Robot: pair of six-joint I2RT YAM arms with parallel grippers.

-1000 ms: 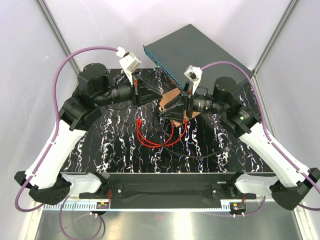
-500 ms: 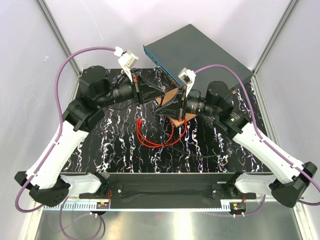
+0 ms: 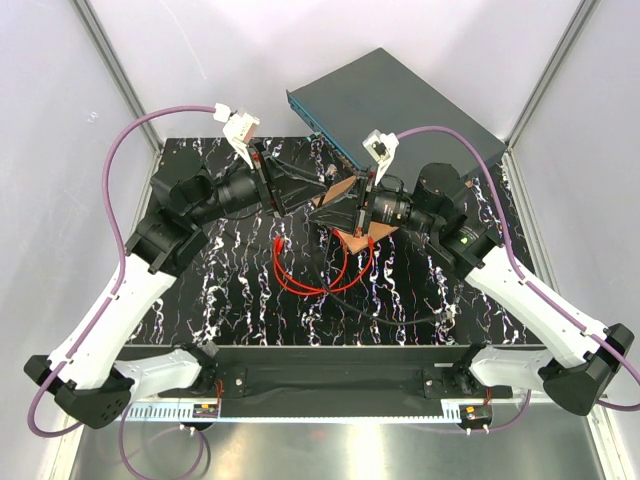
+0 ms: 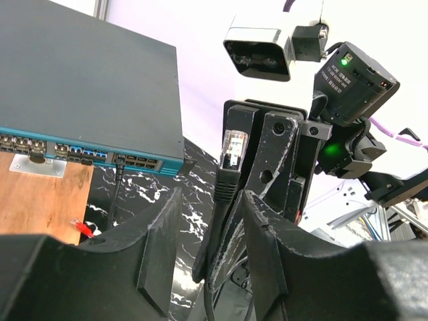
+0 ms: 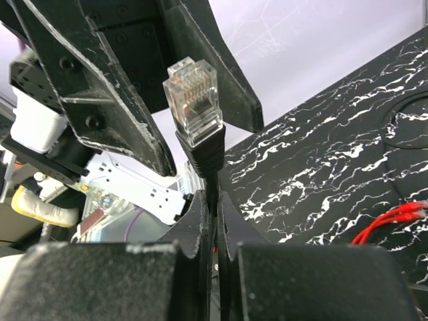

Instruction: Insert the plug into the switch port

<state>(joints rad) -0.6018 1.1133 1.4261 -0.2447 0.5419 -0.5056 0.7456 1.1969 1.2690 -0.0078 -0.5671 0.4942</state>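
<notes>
right arm (image 3: 520,290) inward, jaws tight on black cable (image 5: 204,151)

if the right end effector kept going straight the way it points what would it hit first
Most likely the left end effector: its black fingers stand just beyond the clear plug held by the right end effector. From above the two are nearly tip to tip; depth is unclear.

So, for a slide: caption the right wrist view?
Right gripper clamps a black cable below its clear connector; red cable lies on the table.
</notes>
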